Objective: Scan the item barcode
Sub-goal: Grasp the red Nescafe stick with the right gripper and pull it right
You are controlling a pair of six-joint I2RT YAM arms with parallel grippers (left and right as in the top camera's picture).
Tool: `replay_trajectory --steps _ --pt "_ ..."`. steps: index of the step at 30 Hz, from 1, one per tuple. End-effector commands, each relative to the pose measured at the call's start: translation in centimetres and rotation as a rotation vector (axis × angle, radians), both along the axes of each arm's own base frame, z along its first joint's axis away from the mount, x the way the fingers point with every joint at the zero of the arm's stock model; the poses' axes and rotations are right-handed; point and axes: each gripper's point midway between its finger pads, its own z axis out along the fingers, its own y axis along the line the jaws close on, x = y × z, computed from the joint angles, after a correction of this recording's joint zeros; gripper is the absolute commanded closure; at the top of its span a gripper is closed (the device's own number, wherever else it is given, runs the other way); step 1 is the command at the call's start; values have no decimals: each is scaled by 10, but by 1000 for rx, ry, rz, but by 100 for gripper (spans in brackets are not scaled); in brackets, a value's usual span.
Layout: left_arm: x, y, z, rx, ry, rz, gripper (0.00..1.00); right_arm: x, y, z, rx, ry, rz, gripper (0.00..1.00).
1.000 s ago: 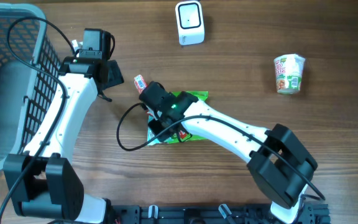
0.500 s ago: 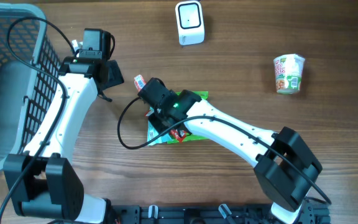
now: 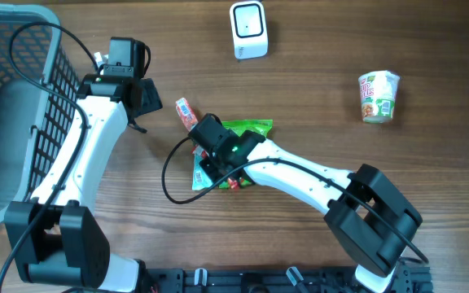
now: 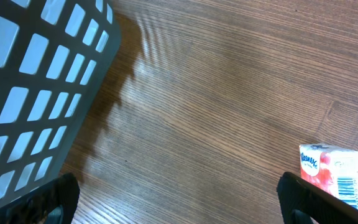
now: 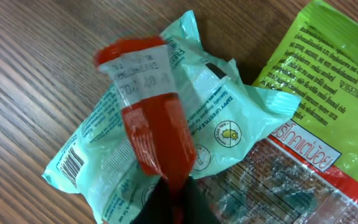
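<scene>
In the right wrist view my right gripper (image 5: 176,193) is shut on the lower end of a red packet (image 5: 151,130) with a white printed top. The packet sticks out over a mint-green pack (image 5: 104,168) that has a barcode at its left corner. From overhead the right wrist (image 3: 218,146) hides the grip; the mint-green pack (image 3: 199,173) shows just below it. The white scanner (image 3: 248,29) stands at the back of the table. My left gripper (image 4: 179,208) is wide open over bare wood beside the basket, holding nothing.
A lime-green snack bag (image 3: 251,129) lies under the right arm. A pink-and-white tissue pack (image 3: 186,113) lies between the two grippers and shows a barcode in the left wrist view (image 4: 331,174). A grey basket (image 3: 6,106) fills the left side. A noodle cup (image 3: 379,96) stands far right.
My right gripper has closed on the red packet and shifted slightly down and right, uncovering more of the tissue pack. The left arm has not moved.
</scene>
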Motion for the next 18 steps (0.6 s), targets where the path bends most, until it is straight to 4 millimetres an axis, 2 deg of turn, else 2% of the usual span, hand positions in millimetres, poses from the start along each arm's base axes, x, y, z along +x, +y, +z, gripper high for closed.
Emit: replay_trajectory --steps 1,4,6,8,10,13,15,18 --pt "0 3 2 16 -3 -3 0 7 5 35 56 -59 -4 96" --pt "0 3 3 16 -3 -2 0 21 -9 69 56 -160 -59 96" --pt "0 3 2 16 -3 -3 0 35 -38 88 16 -218 -181 96" --pt "0 3 2 16 -3 -3 0 47 -74 96 -34 -242 -333 96" --pt "0 3 2 16 -2 -3 0 56 -115 86 -64 -186 -555 96" --pt "0 3 2 16 -3 -3 0 57 -152 55 -24 -47 -825 96" --pt "0 3 2 16 -3 -3 0 56 -161 30 18 23 -935 96" --pt "0 3 3 16 -3 -2 0 52 -168 4 43 57 -1035 96"
